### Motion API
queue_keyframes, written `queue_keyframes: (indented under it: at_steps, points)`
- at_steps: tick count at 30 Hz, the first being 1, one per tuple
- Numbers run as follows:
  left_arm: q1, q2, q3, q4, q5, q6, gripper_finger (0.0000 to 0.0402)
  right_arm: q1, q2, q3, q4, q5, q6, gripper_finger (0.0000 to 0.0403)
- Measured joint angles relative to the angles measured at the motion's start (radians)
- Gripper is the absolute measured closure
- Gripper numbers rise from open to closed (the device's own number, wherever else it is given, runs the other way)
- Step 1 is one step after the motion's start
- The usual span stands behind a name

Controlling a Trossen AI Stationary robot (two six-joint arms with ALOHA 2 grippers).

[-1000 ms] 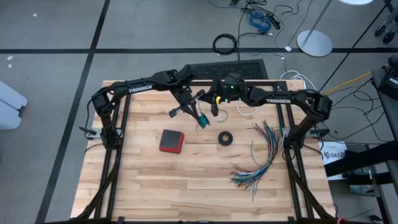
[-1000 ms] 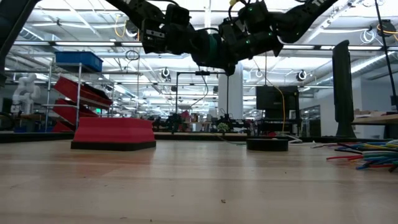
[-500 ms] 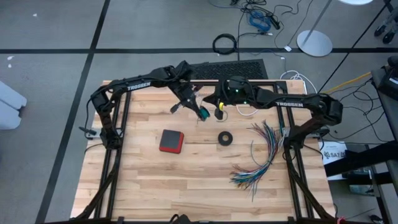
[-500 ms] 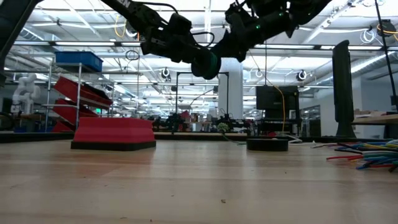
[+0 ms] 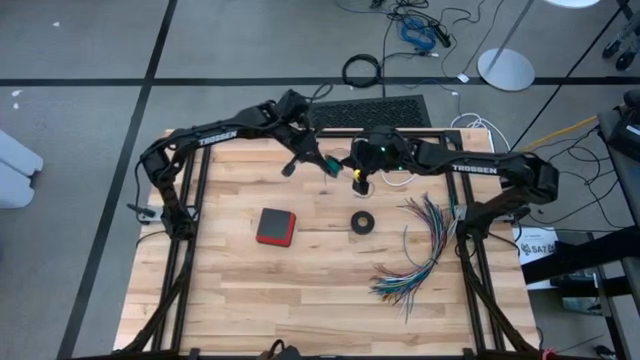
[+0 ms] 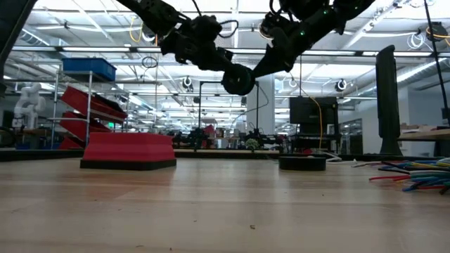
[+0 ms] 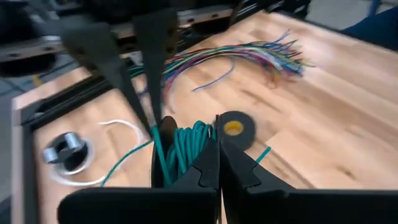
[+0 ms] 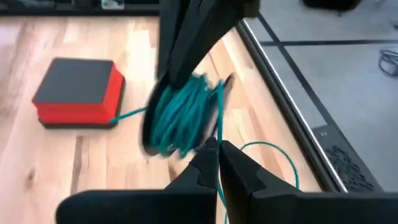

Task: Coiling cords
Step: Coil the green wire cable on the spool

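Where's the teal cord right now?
In the high view the teal cord is a small coil held above the table's far middle, between the left tool and right tool, beyond the black tape ring.

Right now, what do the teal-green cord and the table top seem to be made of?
The teal-green cord looks like thin wire in a smooth plastic jacket: it bends into tight loops and shows an even, slightly glossy colour. The table top looks like pale wood in joined strips, with visible grain and seams and a matt finish.
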Motion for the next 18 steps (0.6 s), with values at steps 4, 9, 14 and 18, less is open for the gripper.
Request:
queue_keyframes:
  at_steps: [4, 9, 14, 18]
  points:
    - [-0.001, -0.028, 0.0, 0.017, -0.077, -0.008, 0.0401, 0.0, -0.024, 0.0, -0.025, 0.032, -0.006, 0.0403]
    - [-0.001, -0.039, 0.0, 0.033, -0.164, -0.028, 0.0401, 0.0, -0.049, 0.0, -0.021, 0.046, -0.018, 0.0403]
    - [-0.014, -0.039, 0.0, 0.074, -0.215, -0.032, 0.0401, 0.0, -0.055, 0.0, -0.024, 0.042, -0.013, 0.0403]
    - [-0.023, -0.055, 0.0, 0.135, -0.208, -0.032, 0.0401, 0.0, -0.049, 0.0, -0.024, 0.042, -0.013, 0.0403]
